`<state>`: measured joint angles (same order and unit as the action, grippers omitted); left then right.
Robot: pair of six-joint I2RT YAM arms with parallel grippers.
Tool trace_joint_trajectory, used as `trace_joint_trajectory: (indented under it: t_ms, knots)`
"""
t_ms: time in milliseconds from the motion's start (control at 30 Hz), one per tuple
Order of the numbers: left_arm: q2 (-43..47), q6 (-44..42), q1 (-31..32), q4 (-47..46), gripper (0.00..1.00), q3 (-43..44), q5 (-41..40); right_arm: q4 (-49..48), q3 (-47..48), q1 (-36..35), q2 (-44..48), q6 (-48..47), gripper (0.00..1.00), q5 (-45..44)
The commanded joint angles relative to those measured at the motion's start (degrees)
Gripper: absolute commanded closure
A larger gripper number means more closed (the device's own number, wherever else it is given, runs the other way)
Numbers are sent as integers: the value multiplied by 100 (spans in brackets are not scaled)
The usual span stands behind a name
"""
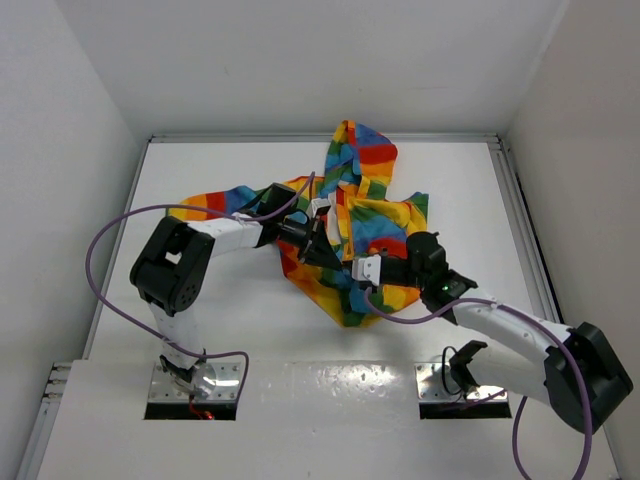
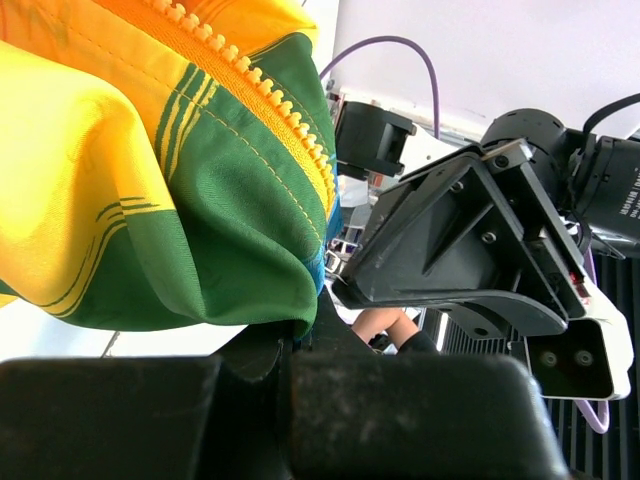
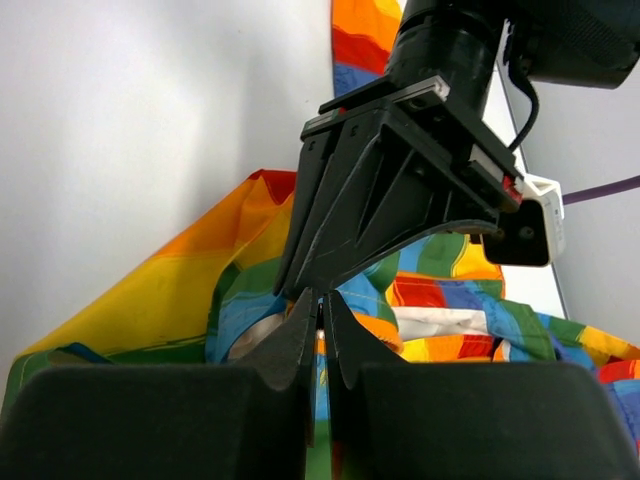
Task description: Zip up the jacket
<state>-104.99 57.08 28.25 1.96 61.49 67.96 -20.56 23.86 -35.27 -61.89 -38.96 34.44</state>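
The rainbow-striped jacket (image 1: 365, 165) lies crumpled on the middle of the white table. My left gripper (image 1: 318, 243) is shut on a green fold of the jacket (image 2: 200, 200), right beside the orange zipper teeth (image 2: 262, 100). In the left wrist view the left gripper (image 2: 300, 335) has its jaws closed on the cloth's edge. My right gripper (image 1: 352, 268) faces it from the near right. In the right wrist view the right gripper (image 3: 321, 300) has its jaws almost together on a small metallic bit, apparently the zipper pull, at the jacket's (image 3: 180, 290) front edge.
White walls enclose the table (image 1: 200, 330) on the left, back and right. A metal rail (image 1: 520, 220) runs along the right edge. Purple cables (image 1: 110, 235) loop off both arms. One sleeve (image 1: 215, 203) spreads to the left.
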Motion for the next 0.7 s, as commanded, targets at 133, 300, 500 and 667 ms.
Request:
trace_joint_trajectory:
  t_ms: [133, 300, 500, 667]
  knots:
    - [172, 14, 128, -134, 100, 187, 165, -80, 330, 46, 28, 64, 98, 19]
    - [172, -39, 128, -134, 100, 187, 165, -54, 312, 72, -16, 38, 98, 63]
    - [172, -101, 128, -134, 100, 240, 165, 8, 313, 99, -34, 46, 99, 107]
    - [172, -206, 128, -187, 100, 240, 278, 34, 330, 108, -95, 73, 98, 81]
